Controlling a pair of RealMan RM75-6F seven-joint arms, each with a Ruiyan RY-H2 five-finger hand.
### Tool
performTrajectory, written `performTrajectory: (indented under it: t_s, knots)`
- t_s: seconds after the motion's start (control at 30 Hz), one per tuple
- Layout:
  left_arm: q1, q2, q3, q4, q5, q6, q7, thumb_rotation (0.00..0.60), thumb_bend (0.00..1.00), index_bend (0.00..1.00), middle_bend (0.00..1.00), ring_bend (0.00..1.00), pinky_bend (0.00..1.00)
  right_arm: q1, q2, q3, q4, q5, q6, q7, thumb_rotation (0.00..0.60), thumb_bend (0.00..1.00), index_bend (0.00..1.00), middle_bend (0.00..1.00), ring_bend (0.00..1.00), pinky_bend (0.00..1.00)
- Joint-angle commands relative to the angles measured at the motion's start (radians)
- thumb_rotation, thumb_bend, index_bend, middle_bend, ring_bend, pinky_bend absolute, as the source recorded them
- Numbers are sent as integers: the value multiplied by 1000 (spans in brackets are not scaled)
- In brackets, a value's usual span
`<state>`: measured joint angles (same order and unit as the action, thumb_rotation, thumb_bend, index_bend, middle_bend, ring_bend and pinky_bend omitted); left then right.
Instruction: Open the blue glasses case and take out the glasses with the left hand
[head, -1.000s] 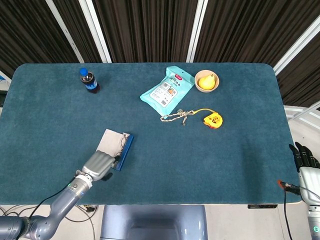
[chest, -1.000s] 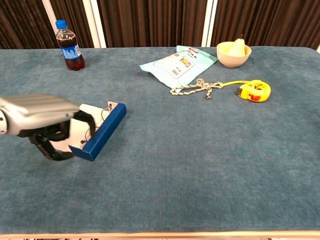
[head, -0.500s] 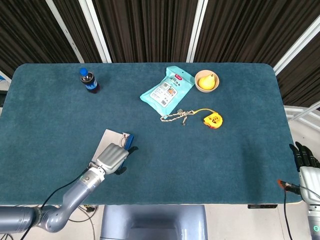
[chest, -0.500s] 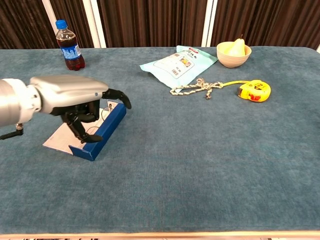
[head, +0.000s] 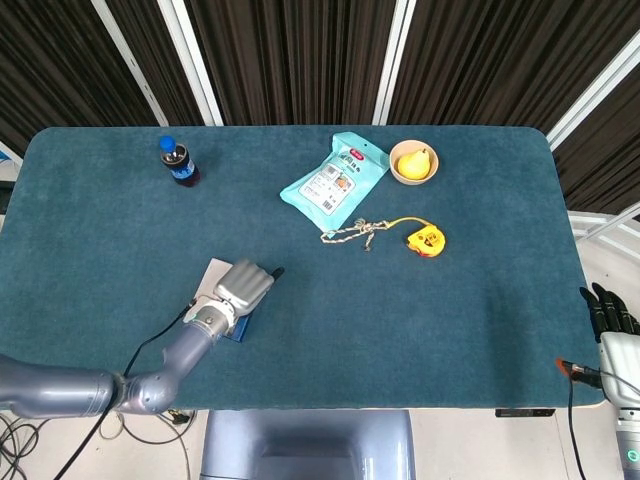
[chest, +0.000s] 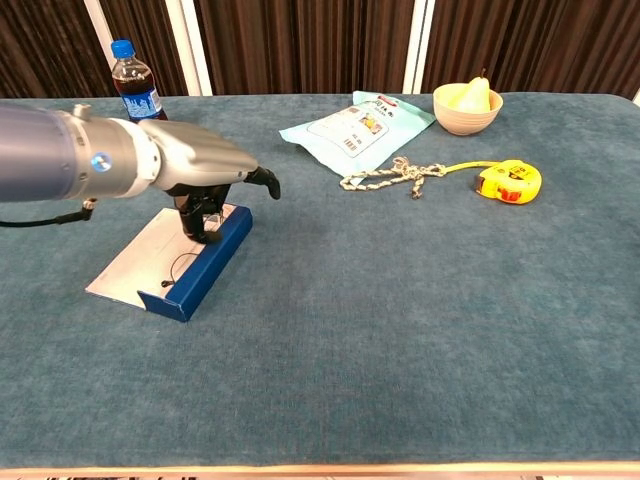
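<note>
- Open blue glasses case (chest: 196, 267): bare teal felt counter (chest: 400, 320) lies right and in front.
- Behind the case, well apart: dark cola bottle (chest: 137, 91).

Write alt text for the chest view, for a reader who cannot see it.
The robot's left hand reaches down into an open blue glasses case lying on a teal table, its fingers over the far end of the case. Farther back stand a cola bottle, a light blue packet, a knotted rope, a yellow tape measure and a bowl holding a pear.
</note>
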<state>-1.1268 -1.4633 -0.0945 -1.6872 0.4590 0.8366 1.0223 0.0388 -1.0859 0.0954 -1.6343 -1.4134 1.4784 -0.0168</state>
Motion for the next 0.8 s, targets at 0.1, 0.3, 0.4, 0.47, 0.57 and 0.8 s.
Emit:
performTrajectory:
  t_s: [0.1,0.3,0.4,0.47,0.57,0.8]
  knots:
    - [-74,-17,46,25,-111,13,68,600,511,151,1000,899,976,0,0,1,0,2,1,0,600,182,0,0,0,209]
    - [-104,-9,92,15,-168,39,100,600,527,167,1000,902,976,-1,0,-1,-1,-1,3,0,600,184,0,0,0,209]
    - [-109,2,110,4,-183,52,102,600,540,184,1000,903,976,-2,1,-1,-2,-3,4,0,600,184,0,0,0,209]
    - [-109,17,121,-9,-187,62,99,600,545,195,1000,903,976,-2,1,-1,-3,-3,5,0,600,185,0,0,0,209]
    - [-103,52,146,-40,-189,78,95,600,545,221,1000,903,976,-3,2,-2,-3,-5,5,1,600,185,0,0,0,209]
    - [-77,155,222,-137,-180,104,80,600,545,231,1000,903,976,-3,1,-4,-5,-9,7,0,600,186,0,0,0,209]
